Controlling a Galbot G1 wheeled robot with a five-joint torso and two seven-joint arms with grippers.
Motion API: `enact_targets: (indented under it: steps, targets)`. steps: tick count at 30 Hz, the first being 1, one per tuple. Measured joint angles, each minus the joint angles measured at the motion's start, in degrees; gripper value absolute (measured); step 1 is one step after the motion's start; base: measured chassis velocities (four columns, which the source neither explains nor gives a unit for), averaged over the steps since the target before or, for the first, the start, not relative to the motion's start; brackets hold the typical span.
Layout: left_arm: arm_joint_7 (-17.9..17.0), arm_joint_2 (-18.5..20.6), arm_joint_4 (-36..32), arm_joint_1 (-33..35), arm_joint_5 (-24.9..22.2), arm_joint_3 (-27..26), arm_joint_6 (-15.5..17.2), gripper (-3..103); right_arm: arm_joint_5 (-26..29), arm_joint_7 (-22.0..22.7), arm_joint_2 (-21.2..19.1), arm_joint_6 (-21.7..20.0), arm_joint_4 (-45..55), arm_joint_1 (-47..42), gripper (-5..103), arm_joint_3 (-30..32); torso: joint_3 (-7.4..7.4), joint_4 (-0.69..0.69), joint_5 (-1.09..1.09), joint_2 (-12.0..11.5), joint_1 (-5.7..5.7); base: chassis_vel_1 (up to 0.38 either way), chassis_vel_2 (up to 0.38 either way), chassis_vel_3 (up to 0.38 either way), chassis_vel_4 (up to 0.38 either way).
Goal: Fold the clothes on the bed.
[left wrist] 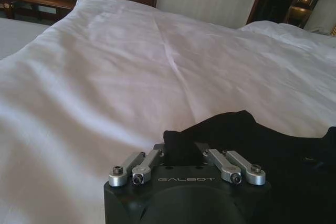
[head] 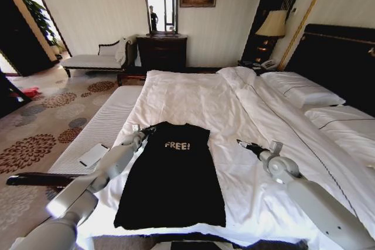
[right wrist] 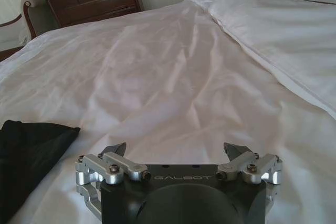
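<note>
while l gripper (left wrist: pixel 186 156) seems pinching t-shirt (head: pixel 173 177); r gripper (right wrist: pixel 178 150) fingers spread.

three cameras, all turned toward the bed (head: pixel 193 98)

the head view looks down from high at the bed's near edge, facing across the duvet to the far wall. both wrist views sit low, just above the duvet, facing the same way; all three share the white duvet and the black t-shirt (head: pixel 173 174).
</note>
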Motion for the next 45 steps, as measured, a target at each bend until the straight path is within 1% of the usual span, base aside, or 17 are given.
enact_targets:
  steps: [2,3,4,5,7,12,13,15,16,17,18,21,23,24,28,33,45]
  targets:
    - [-0.1,0.2,-0.4,0.2,0.0,0.0,-0.1,19,0.3,0.0,-0.2,-0.1,0.0,0.2,100,0.0,0.0,0.0,0.0,0.0,0.0,0.0,0.0,0.0,0.0]
    - [-0.1,0.2,-0.4,0.2,0.0,0.0,-0.1,19,0.3,0.0,-0.2,-0.1,0.0,0.2,100,0.0,0.0,0.0,0.0,0.0,0.0,0.0,0.0,0.0,0.0]
    - [-0.1,0.5,-0.9,0.3,0.0,0.0,-0.1,14,0.6,0.0,-0.3,-0.1,0.1,0.3,100,-0.1,0.0,0.0,0.0,0.0,0.0,0.0,0.0,0.0,0.0]
    - [-0.3,1.3,-2.0,0.8,-0.1,0.0,-0.1,2,1.2,-1.1,-0.6,-0.4,0.1,1.2,100,-0.9,0.0,-0.01,0.0,0.0,0.0,0.0,0.0,0.0,0.0]
    - [-0.3,1.4,-2.3,0.8,-0.2,0.0,-0.1,2,1.1,-1.6,-0.7,-0.4,0.1,1.5,100,-1.2,0.0,-0.01,0.0,0.0,0.0,0.0,0.0,0.0,0.0]
    - [-0.7,2.5,-4.9,1.9,-0.8,-0.8,-0.1,0,2.2,-8.3,-1.3,0.4,-1.9,5.7,100,-5.0,0.0,0.01,-0.02,0.0,0.0,0.0,0.0,0.0,0.0]
    - [-0.7,2.5,-4.9,1.9,-0.8,-0.8,-0.1,0,2.2,-8.3,-1.3,0.4,-1.9,5.7,100,-5.0,0.0,0.01,-0.02,0.0,0.0,0.0,0.0,0.0,0.0]
    - [-1.1,3.3,-6.6,2.6,-1.3,-0.9,-0.2,0,3.1,-13.0,-1.2,1.1,-4.7,9.2,100,-8.1,0.0,-0.01,0.0,0.0,0.0,0.0,0.0,0.0,0.0]
    - [-1.1,3.4,-6.9,2.7,-1.4,-0.9,-0.2,0,3.1,-13.6,-1.1,1.3,-5.2,10.0,100,-8.8,0.0,-0.01,-0.01,0.0,0.0,0.0,0.0,0.0,0.0]
    - [-1.2,3.8,-7.7,3.2,-1.5,-0.9,-0.4,0,3.8,-15.2,-0.4,1.8,-7.4,13.5,100,-11.7,0.0,-0.01,0.0,0.0,0.0,0.0,0.0,0.0,0.0]
    - [-1.2,3.8,-7.7,3.2,-1.5,-0.9,-0.4,0,3.8,-15.2,-0.4,1.8,-7.4,13.5,100,-11.7,0.0,-0.01,0.0,0.0,0.0,0.0,0.0,0.0,0.0]
    - [-1.6,4.4,-9.4,4.1,-1.9,-1.3,-0.6,0,5.2,-17.1,1.4,2.3,-10.9,19.7,100,-16.9,0.0,0.02,-0.02,0.0,0.0,0.0,0.0,0.0,0.0]
    - [-1.7,4.7,-10.3,4.7,-2.0,-1.3,-0.6,0,6.2,-17.8,2.8,2.5,-13.0,23.2,100,-20.0,0.01,0.03,0.0,0.0,0.01,0.0,0.0,0.0,0.0]
    - [-1.7,4.7,-10.3,4.7,-2.0,-1.3,-0.6,0,6.2,-17.8,2.8,2.5,-13.0,23.2,100,-20.0,0.01,0.03,0.0,0.0,0.01,0.0,0.0,0.0,0.0]
    - [-2.0,4.5,-10.5,5.2,-2.0,-1.3,-0.8,0,8.1,-17.8,6.6,2.0,-18.2,27.9,100,-25.2,0.01,0.01,0.0,0.0,0.0,0.0,0.0,0.0,0.0]
    - [-2.3,4.2,-10.7,5.4,-2.0,-1.3,-0.9,0,9.5,-17.7,8.7,1.4,-22.9,30.3,100,-28.6,0.01,0.0,-0.01,0.0,0.01,0.0,0.0,0.0,0.0]
    - [-2.5,4.2,-12.2,5.6,-2.6,-1.4,-0.9,0,10.9,-18.4,11.8,0.7,-29.5,34.4,100,-32.3,0.0,-0.01,-0.01,0.0,0.0,0.0,0.0,0.0,0.0]
